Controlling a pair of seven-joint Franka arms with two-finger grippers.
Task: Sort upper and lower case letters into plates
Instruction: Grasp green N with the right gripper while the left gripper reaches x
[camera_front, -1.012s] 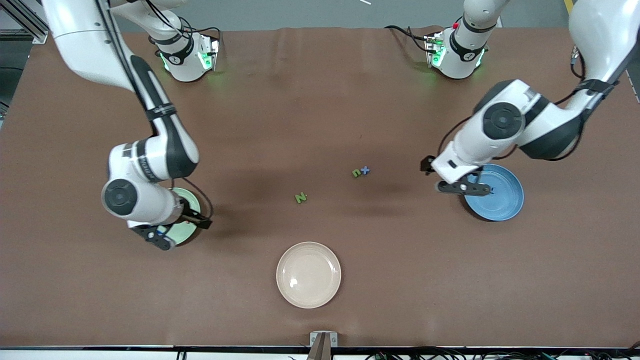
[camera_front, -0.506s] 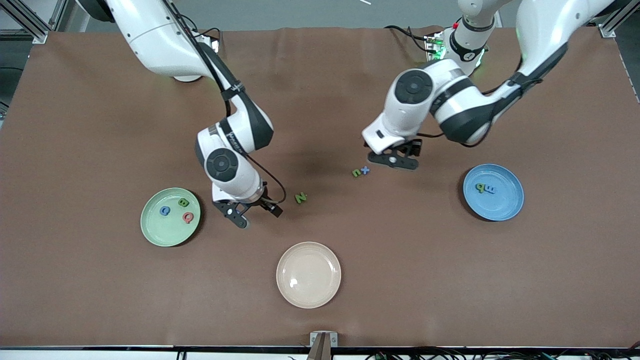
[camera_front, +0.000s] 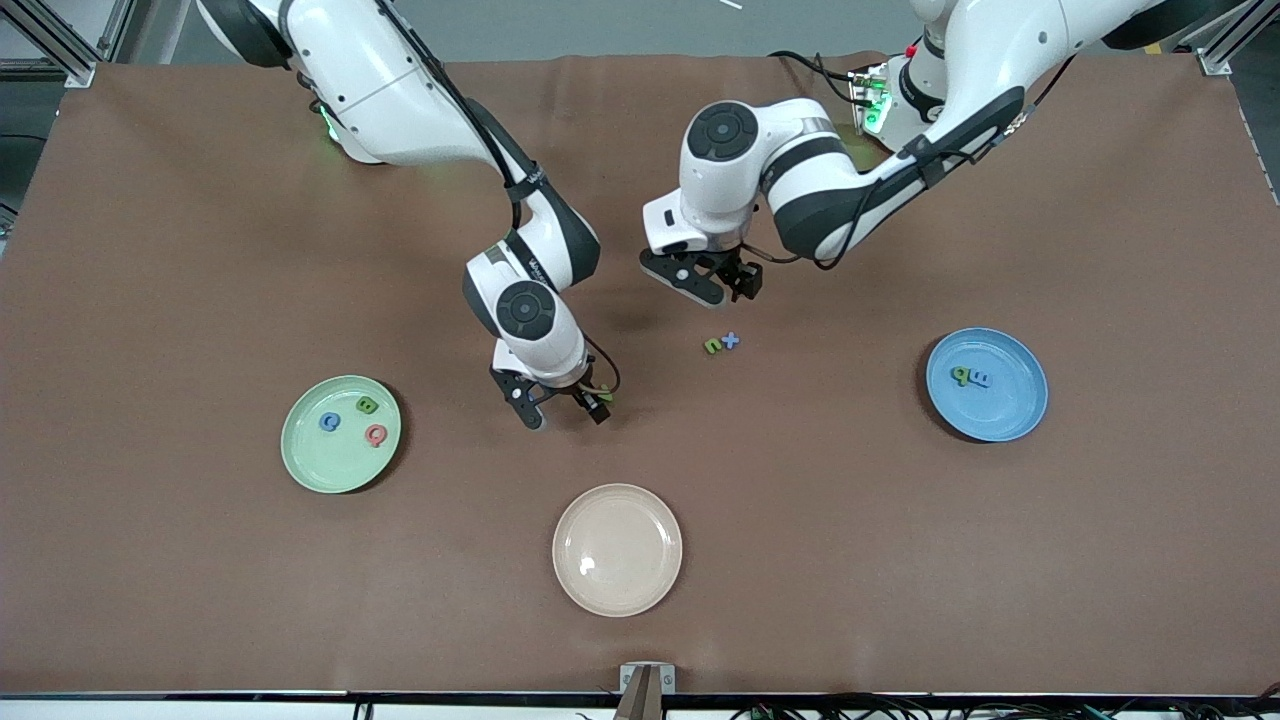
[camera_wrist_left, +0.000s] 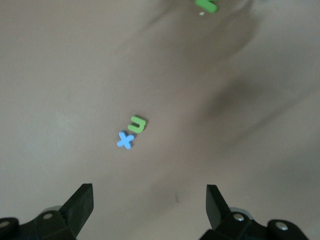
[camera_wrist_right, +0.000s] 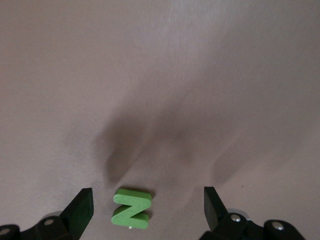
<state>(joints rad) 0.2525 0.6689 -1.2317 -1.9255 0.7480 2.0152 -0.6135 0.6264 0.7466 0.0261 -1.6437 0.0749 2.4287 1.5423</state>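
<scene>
Green N (camera_wrist_right: 131, 207) lies on the brown table (camera_front: 900, 560) between the spread fingers of the right gripper (camera_front: 560, 408). Left gripper (camera_front: 712, 284) (jaws apart too) hovers over the green n (camera_front: 712, 346) and blue x (camera_front: 731, 340), which touch, between the mint plate (camera_front: 300, 470) and blue plate (camera_front: 1020, 420).

The right gripper (camera_wrist_right: 145, 210) has its two dark fingers (camera_wrist_right: 80, 207) spread wide apart over the brown table (camera_wrist_right: 160, 75). A small green letter N (camera_wrist_right: 131, 207) lies flat on the table between them, closer to one finger, touching neither.
</scene>
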